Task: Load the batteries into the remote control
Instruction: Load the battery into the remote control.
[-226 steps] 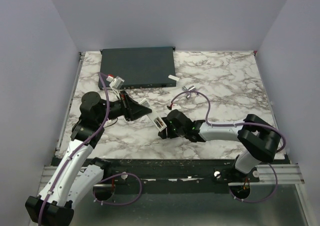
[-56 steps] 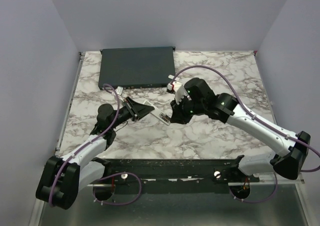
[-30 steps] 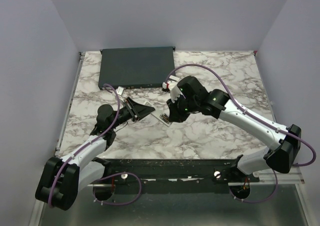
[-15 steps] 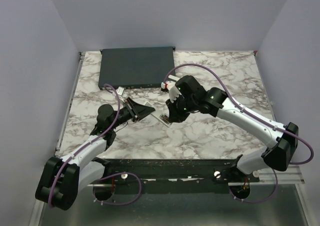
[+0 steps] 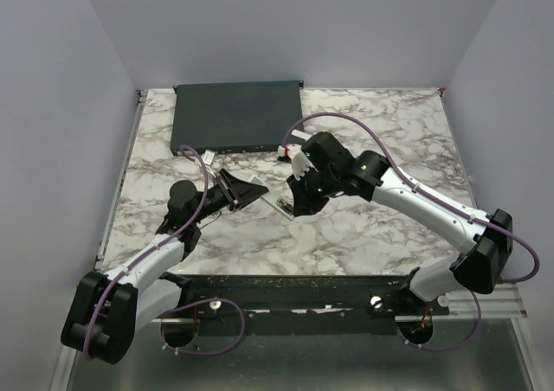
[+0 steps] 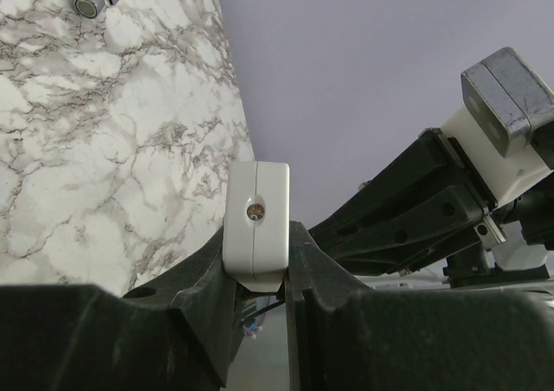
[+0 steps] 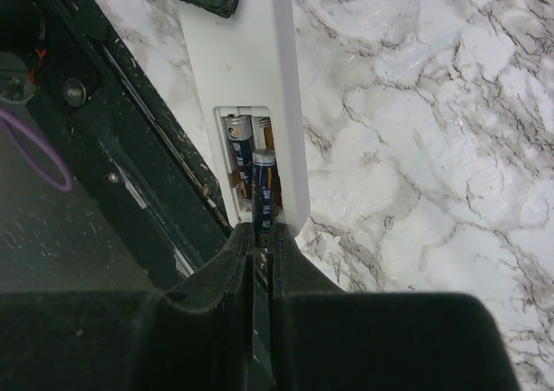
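Both hands clenched; seating of the second battery in progress.
Right hand (image 7: 260, 235) pinches the tail of a slim dark battery (image 7: 264, 179), which lies in the open bay beside the other dark battery (image 7: 237, 140). Left hand (image 6: 257, 261) clamps the slim white plastic remote control (image 7: 251, 54) above the marble bench (image 7: 415, 149). Next move likely needs a flush downward press, then release.

Left claw (image 5: 243, 189): clamped on a slim white plastic remote control (image 5: 282, 206).
Right claw (image 5: 296, 208): tips down at the remote's free end.
Beyond both claws: large flat dark-grey box (image 5: 238, 117).
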